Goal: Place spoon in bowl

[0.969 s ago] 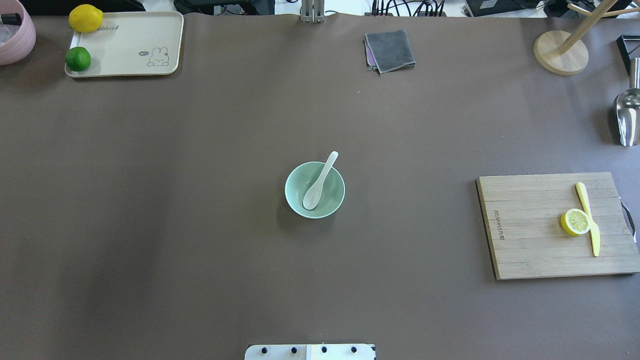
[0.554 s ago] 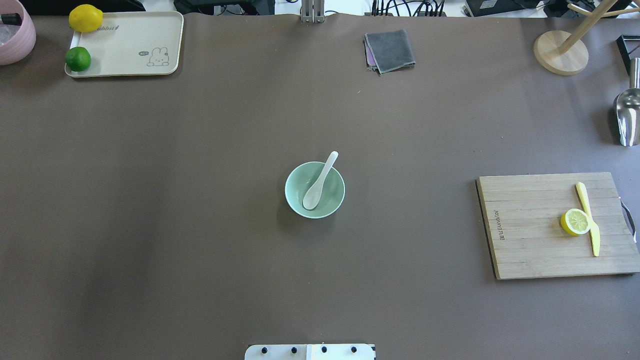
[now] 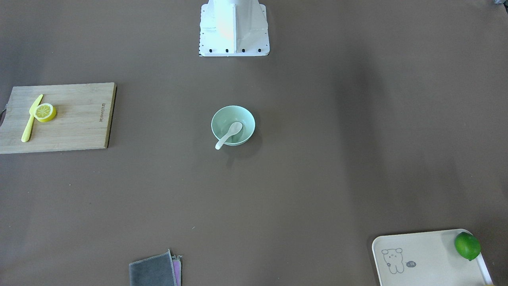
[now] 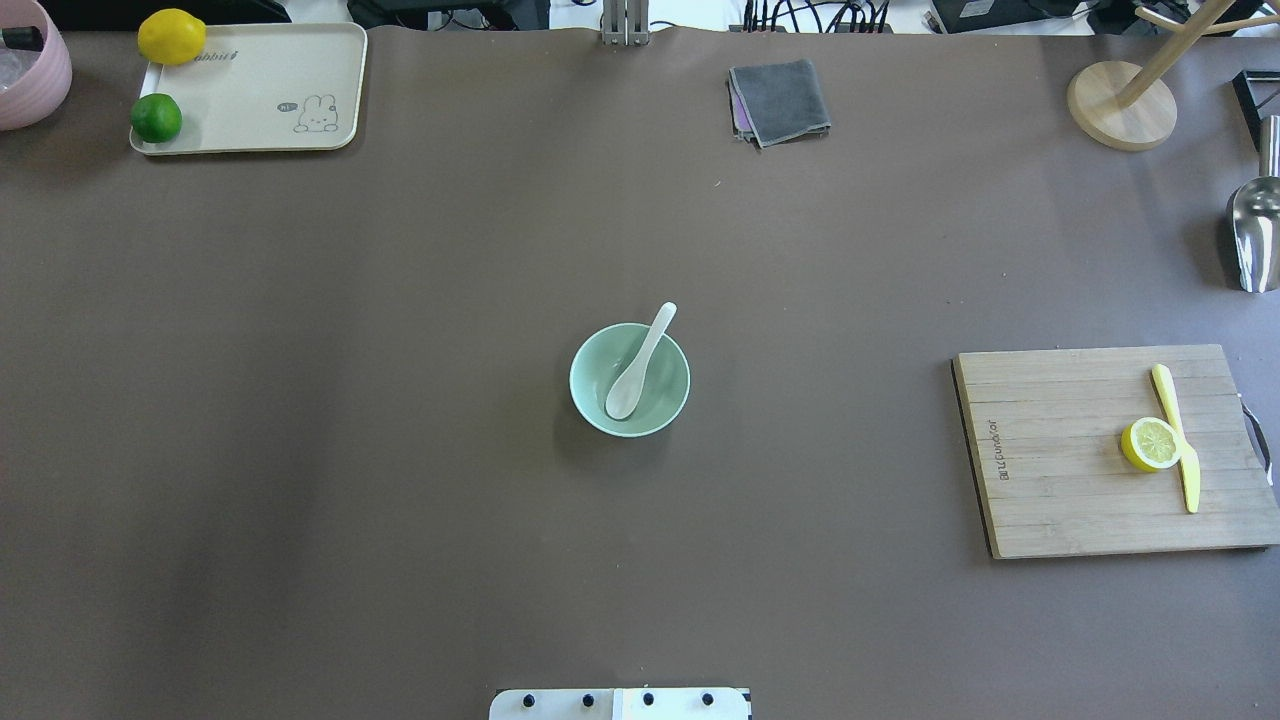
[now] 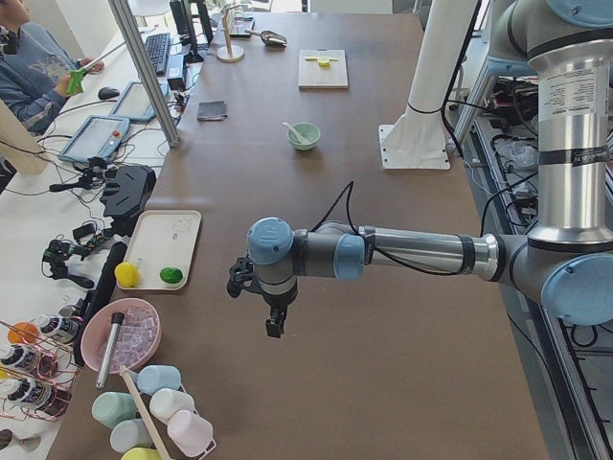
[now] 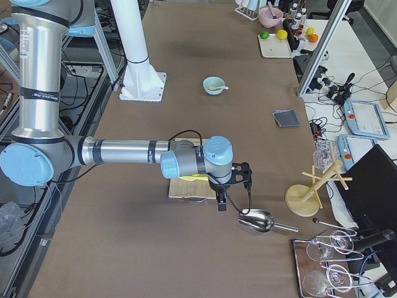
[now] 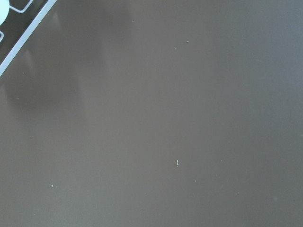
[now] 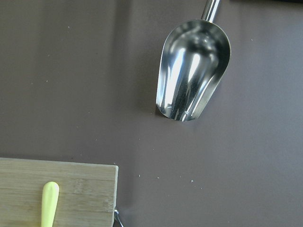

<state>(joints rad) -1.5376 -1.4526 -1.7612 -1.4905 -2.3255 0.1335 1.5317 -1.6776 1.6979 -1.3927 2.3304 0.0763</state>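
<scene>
Only the side views are showing left gripper (image 5: 274, 326) and right gripper (image 6: 221, 203), both too small to read the jaws. Metal scoop (image 4: 1256, 232) is running off the overhead's right edge. Cream tray (image 3: 428, 258) and grey cloth (image 3: 152, 272) are getting clipped at the front view's bottom.

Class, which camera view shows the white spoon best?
The overhead exterior view: the spoon is largest and whole there, scoop in the bowl, handle over the rim. The front-facing view shows it smaller; side views, tiny; wrist views miss it.
</scene>
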